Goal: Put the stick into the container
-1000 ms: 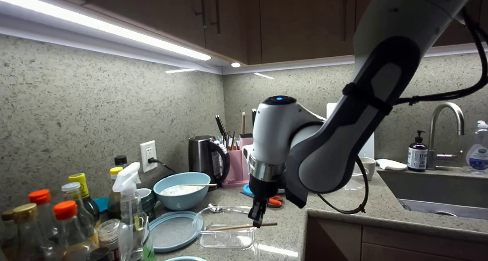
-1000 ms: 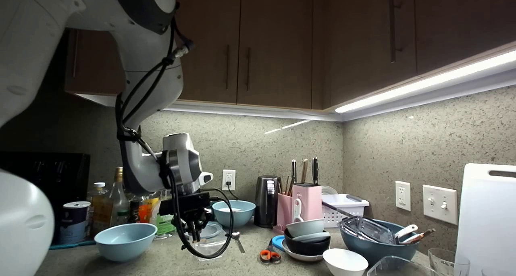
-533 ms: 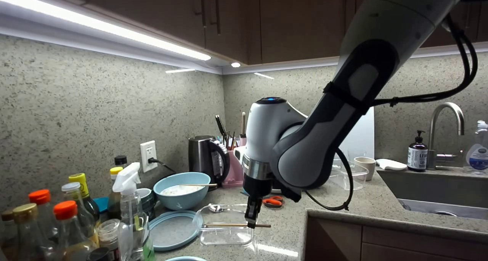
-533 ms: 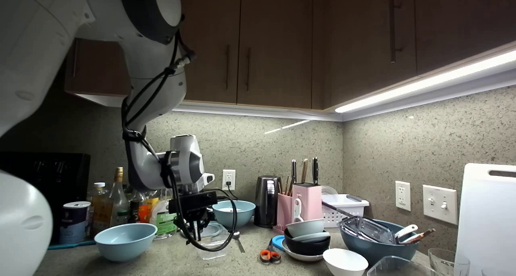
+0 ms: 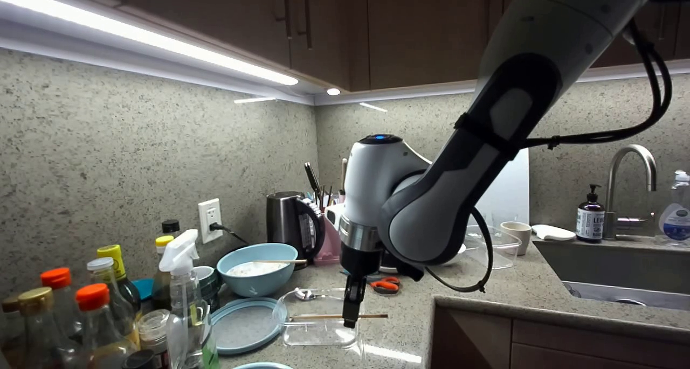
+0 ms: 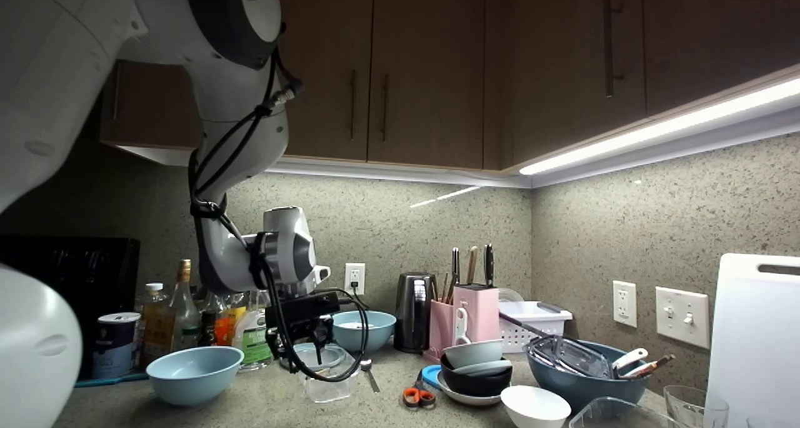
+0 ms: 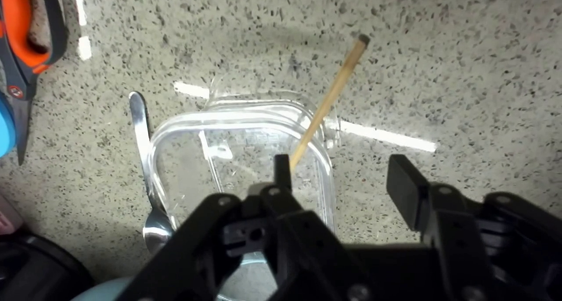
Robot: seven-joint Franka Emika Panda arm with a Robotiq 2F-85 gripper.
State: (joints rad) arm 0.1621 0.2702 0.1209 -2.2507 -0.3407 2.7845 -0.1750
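**Stick [image 7: 327, 103] seen across the rim of the clear container [image 7: 237, 120], fingers [image 7: 406, 191] spread wide**

And here the fingers are opened far apart, a broad gap between them, and nothing is gripped. In the wrist view one of them is seen over the container, the other over the table [image 7: 461, 94] beside it. The stick, pale with a dark tip, is slanted over the container's edge: the dark end is carried out past the rim, the opposite end is hidden behind a finger, so whether the container's floor is touched cannot be told. A spoon [image 7: 142, 138] is placed just alongside.

Over to the other vessels! In an exterior view a blue bowl [image 5: 256, 287] near the kettle [image 5: 284, 229] is partly filled with something white [image 5: 254, 269], and a pale rod [image 5: 280, 261] is rested across its rim. In an exterior view knives [image 6: 489, 265] are held upright in a pink block [image 6: 478, 322]; pale bowls [image 6: 473, 354] are stacked in a black bowl [image 6: 478, 384]; and a dark blue basin [image 6: 581, 387] is heaped with a clear box [image 6: 578, 358] and a white-handled tool [image 6: 631, 357].
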